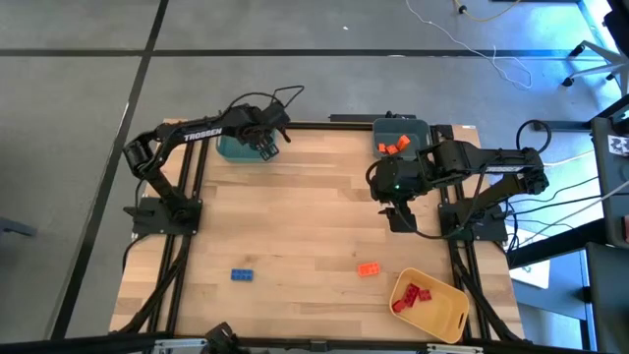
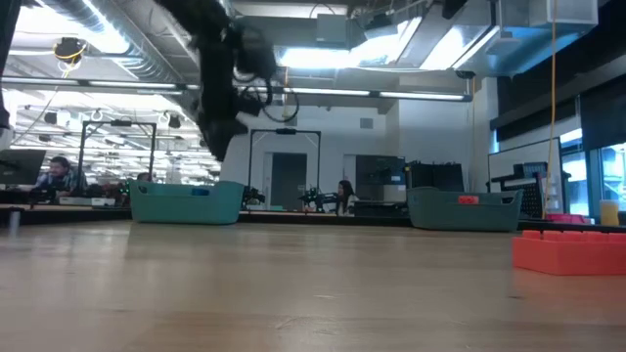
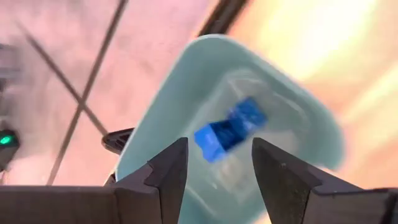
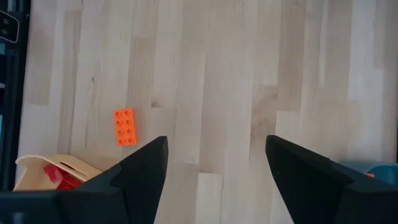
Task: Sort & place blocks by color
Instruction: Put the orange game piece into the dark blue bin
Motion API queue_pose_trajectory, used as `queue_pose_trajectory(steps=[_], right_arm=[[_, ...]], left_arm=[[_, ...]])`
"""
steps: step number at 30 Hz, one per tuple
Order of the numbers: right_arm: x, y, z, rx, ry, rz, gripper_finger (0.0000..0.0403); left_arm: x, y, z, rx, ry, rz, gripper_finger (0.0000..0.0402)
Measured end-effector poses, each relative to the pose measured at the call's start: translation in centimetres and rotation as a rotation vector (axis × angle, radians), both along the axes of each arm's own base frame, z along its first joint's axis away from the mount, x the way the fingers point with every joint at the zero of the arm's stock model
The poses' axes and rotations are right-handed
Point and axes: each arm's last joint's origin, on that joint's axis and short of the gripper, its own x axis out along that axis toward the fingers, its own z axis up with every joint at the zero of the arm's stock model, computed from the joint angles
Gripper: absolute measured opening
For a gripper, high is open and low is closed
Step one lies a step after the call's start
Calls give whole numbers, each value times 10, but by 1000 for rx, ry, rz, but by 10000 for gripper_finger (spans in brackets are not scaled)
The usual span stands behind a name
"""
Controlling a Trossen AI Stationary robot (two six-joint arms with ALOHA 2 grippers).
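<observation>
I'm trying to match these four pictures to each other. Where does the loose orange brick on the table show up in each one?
High view: orange brick lies on the bare wood, just beside the yellow bin.
Low view: orange brick sits close up at the right edge.
Left wrist view: not in it.
Right wrist view: orange brick lies on the wood beside the yellow bin.
Shared landmark: the yellow bin of red bricks.

Probably a robotics lab: exposed ceiling ducts (image 2: 127, 54), workstations (image 2: 39, 191)
</observation>
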Motion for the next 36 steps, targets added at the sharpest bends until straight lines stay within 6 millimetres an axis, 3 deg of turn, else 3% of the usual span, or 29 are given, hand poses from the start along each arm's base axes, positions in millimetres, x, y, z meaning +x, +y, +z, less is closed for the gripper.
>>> queue_pose_trajectory(steps=[6,12,17,20,28,36], right_arm=[[-3,0,-1,-5,35,1,271],[-10,1,-4,5,109,18,271],[-10,8,-6,15,114,49,271],[-8,13,-22,37,165,75,271],[4,31,-79,117,190,156,271],[15,56,-117,228,70,211,271]], left_arm=[[14,-30,48,-228,-72,-163,170],[4,-86,90,-458,-216,-373,170],[-15,-135,123,-414,-363,-417,170],[-28,-159,138,-380,-439,-404,170],[-43,-198,151,-268,-516,-392,170],[-46,-206,149,-260,-477,-428,170]])
